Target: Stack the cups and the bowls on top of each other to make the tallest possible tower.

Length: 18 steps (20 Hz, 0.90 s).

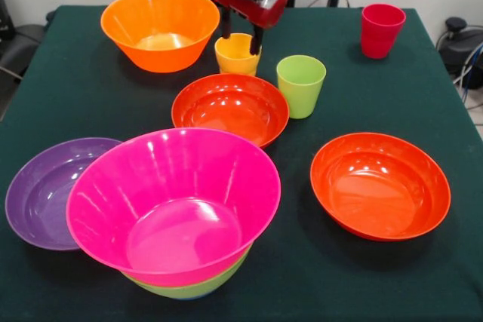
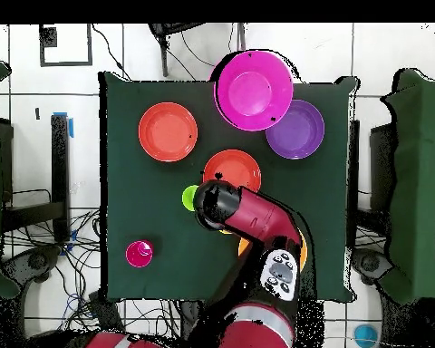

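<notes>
1. We see the gripper (image 1: 240,34) over the yellow cup (image 1: 237,56), fingers apart astride its rim, behind the red bowl (image 1: 230,108).
2. We judge the cup light, stiff, slippery; pinch its wall.

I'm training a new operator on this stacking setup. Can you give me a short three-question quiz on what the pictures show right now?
1. True or false: the magenta bowl sits nested in the lime-green bowl.
2. Which cup does the gripper straddle? A) red cup B) yellow-orange cup C) green cup
3. Fill in: the purple bowl lies directly beside the ____ bowl.

Key
1. True.
2. B; one finger is on each side of its rim.
3. Magenta.
</notes>
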Tool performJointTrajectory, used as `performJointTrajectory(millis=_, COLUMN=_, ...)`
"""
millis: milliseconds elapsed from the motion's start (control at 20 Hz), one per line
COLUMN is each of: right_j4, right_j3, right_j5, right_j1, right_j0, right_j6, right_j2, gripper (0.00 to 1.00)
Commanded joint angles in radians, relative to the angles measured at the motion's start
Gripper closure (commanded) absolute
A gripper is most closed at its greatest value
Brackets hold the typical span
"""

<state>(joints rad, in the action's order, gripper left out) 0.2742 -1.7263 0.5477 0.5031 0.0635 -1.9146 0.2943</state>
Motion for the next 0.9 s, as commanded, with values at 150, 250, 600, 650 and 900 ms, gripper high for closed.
performJointTrajectory(millis=150, right_j4=-0.044, right_j3=0.004, right_j5=-0.096, right_j1=-0.074, right_j0=0.014, right_j6=-0.064, right_j2=-0.144, gripper=0.00)
performJointTrajectory(millis=250, right_j4=-0.037, right_j3=-0.010, right_j5=-0.127, right_j1=-0.086, right_j0=0.011, right_j6=-0.079, right_j2=-0.154, gripper=0.00)
performJointTrajectory(millis=600, right_j4=-0.023, right_j3=-0.033, right_j5=-0.164, right_j1=-0.097, right_j0=-0.006, right_j6=-0.111, right_j2=-0.155, gripper=0.00)
performJointTrajectory(millis=650, right_j4=-0.023, right_j3=-0.033, right_j5=-0.166, right_j1=-0.099, right_j0=-0.006, right_j6=-0.112, right_j2=-0.154, gripper=0.00)
performJointTrajectory(millis=900, right_j4=-0.024, right_j3=-0.040, right_j5=-0.164, right_j1=-0.098, right_j0=-0.009, right_j6=-0.115, right_j2=-0.148, gripper=0.00)
